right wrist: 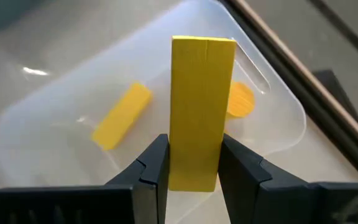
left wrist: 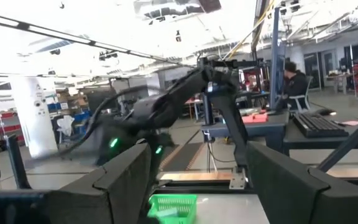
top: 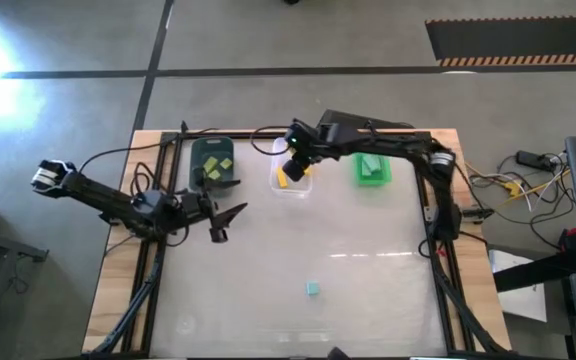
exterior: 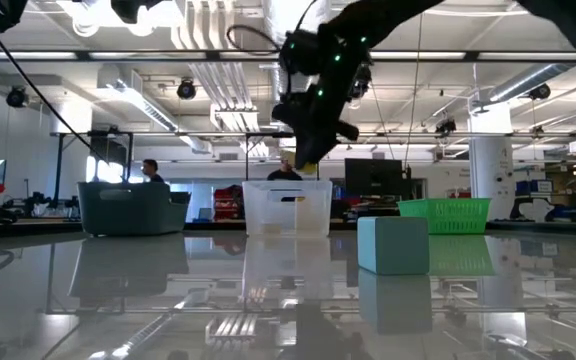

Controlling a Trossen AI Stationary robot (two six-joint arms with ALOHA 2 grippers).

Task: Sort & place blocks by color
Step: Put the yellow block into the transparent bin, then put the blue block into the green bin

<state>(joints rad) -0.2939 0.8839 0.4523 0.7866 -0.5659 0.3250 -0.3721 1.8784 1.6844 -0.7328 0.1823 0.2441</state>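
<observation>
A bench (top: 268,290) seen from above, with three bins in a row along its far edge; every place here is given relative to the middle, clear bin (top: 290,172). To the left of the clear bin stands a dark teal bin (top: 213,162) holding pale yellow-green blocks (top: 218,164). The left gripper (top: 230,222) waits near that dark bin, on its near side, fingers spread apart and empty.

The right gripper (right wrist: 191,168) hangs directly above the clear bin, fingers clamped on a yellow bar (right wrist: 199,112). In the right wrist view the bar stands between the fingers with its long axis running straight out past the fingertips, toward the bin's floor. Two more yellow blocks lie inside: another bar (right wrist: 122,116) and a small round piece (right wrist: 241,99). Since the held bar is already over its matching bin, the release looks like the step in hand.

To the right of the clear bin sits a bright green bin (top: 373,168). A single teal-mint cube (top: 312,288) stands alone on the bench, well apart from the clear bin, toward the near edge, roughly midway between both arms.
</observation>
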